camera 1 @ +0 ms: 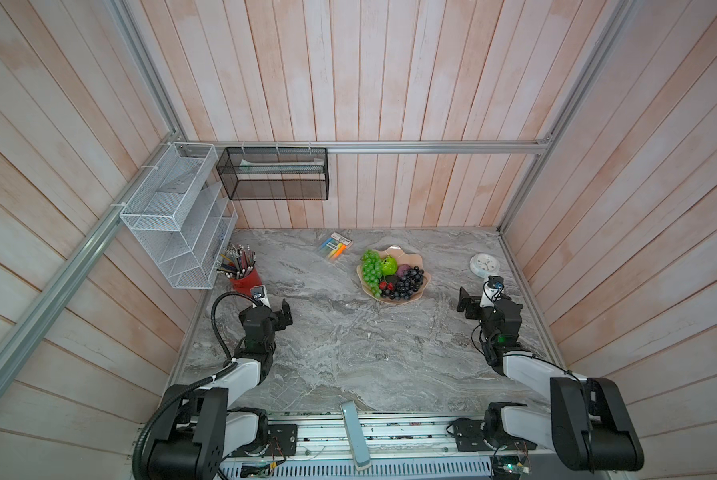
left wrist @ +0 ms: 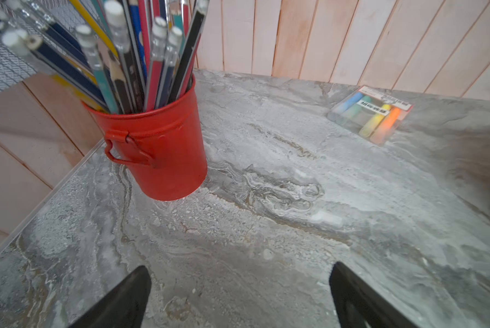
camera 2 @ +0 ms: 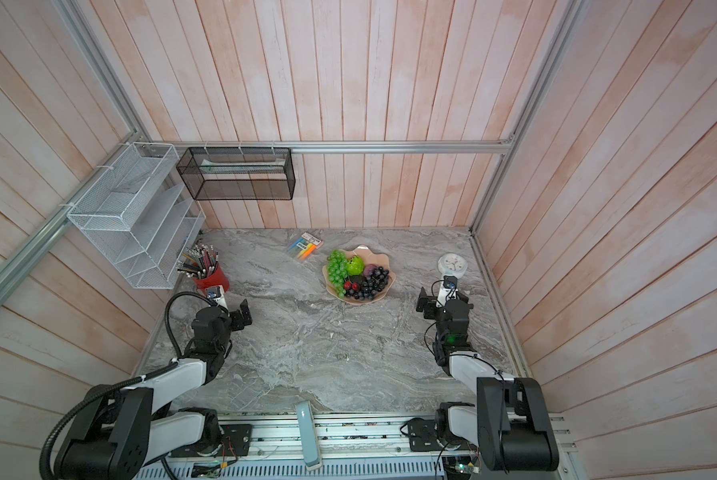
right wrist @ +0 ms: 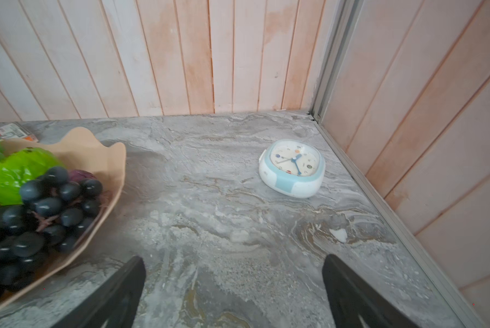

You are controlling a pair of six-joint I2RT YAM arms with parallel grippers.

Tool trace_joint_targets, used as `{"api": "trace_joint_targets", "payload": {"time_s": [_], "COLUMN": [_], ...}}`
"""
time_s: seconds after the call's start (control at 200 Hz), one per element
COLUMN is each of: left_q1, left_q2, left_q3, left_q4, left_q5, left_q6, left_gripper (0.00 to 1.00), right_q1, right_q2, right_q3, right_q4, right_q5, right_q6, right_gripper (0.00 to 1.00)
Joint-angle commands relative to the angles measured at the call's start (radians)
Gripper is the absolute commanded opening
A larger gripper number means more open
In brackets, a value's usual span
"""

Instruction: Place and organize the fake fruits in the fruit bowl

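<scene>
- The fruit bowl sits on the tabletop toward the far edge, a little right of the middle. The fake fruits all appear to lie inside it, with none on the bare surface.
- The green grape bunch lies on the side facing the left edge. The bumpy lime-green ball and purple ball sit further back.
- The dark grape bunch fills the side facing the right edge. The red cherry pair and the dark avocado are tucked at the near side, and the avocado is hard to make out.
- The left gripper hangs near the left edge, just beside the red cup of pencils. Its jaws are wide apart with nothing between them.
- The right gripper hangs near the right edge, with the bowl to one side and the clock ahead. Its jaws are likewise spread and empty.
- Placing looks finished, so only a tidy-up check remains. In the right wrist view the dark grapes reach close to the scalloped rim.
- If that bunch needs a nudge, the right arm is the nearer one. It should descend from above, grip the stem cluster rather than a single grape, and ease the bunch toward the bowl's centre.
- The jaws should keep off the rim, since a knock there could tip or slide the shallow dish.
</scene>
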Motion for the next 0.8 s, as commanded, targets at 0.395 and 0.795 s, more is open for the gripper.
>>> {"api": "trace_joint_targets", "payload": {"time_s": [0.395, 0.795], "left_q1": [0.083, 0.075], "left_q2": [0.305, 0.284], "left_q3": [-0.009, 0.002], "left_q4": [0.582, 0.533], "left_q5": [0.11, 0.094], "left_q6": [0.045, 0.05], "left_gripper": [1.0, 1.0], "right_q1": [-0.048, -0.051], "right_q2": [0.255, 0.251], "right_q3": [-0.038, -0.033], "right_q4": [0.397, 0.383], "right_q5": [-0.063, -0.07], "right_q6": [-0.003, -0.002], "right_gripper": [0.98, 0.98]}}
